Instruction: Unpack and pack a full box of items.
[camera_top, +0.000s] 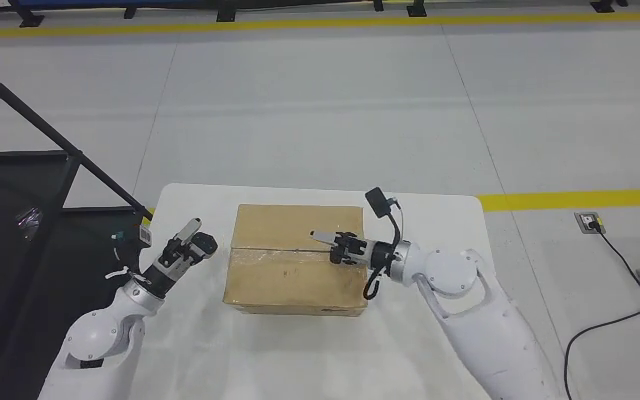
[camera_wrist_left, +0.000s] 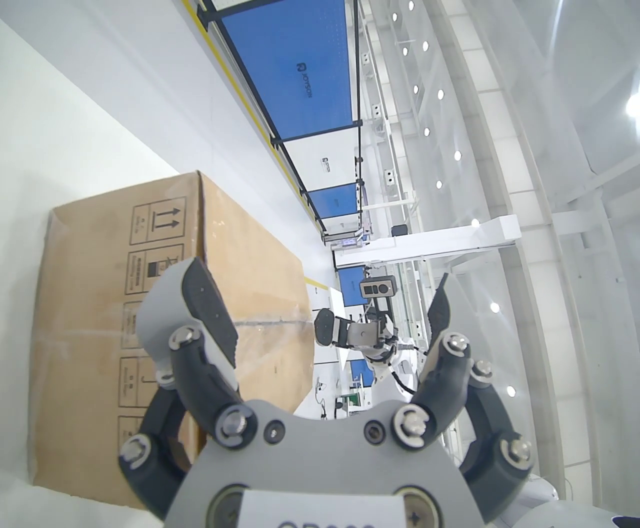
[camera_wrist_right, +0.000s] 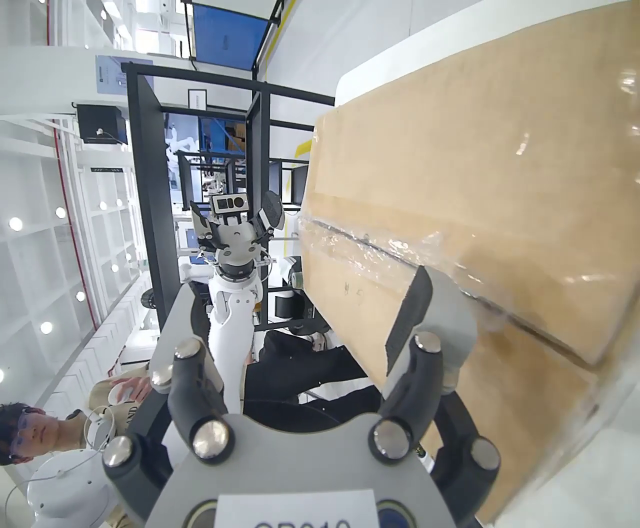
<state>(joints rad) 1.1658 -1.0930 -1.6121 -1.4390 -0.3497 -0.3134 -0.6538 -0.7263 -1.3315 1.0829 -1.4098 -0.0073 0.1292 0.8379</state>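
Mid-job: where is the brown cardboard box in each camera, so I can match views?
Top view: closed brown cardboard box at mid-table, between both arms.
Left wrist view: box just beyond the open left gripper, printed side showing.
Right wrist view: box alongside the open right gripper.
Shared landmark: the clear tape seam across its top flaps.

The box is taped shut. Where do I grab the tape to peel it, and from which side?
Probably the wrinkled stretch of clear tape along the top seam of the box, where it bulges off the cardboard. Come straight down from above with the right gripper, which hovers over it, jaws pointing along the seam. Elsewhere the tape looks flat, leaving no edge to pinch.
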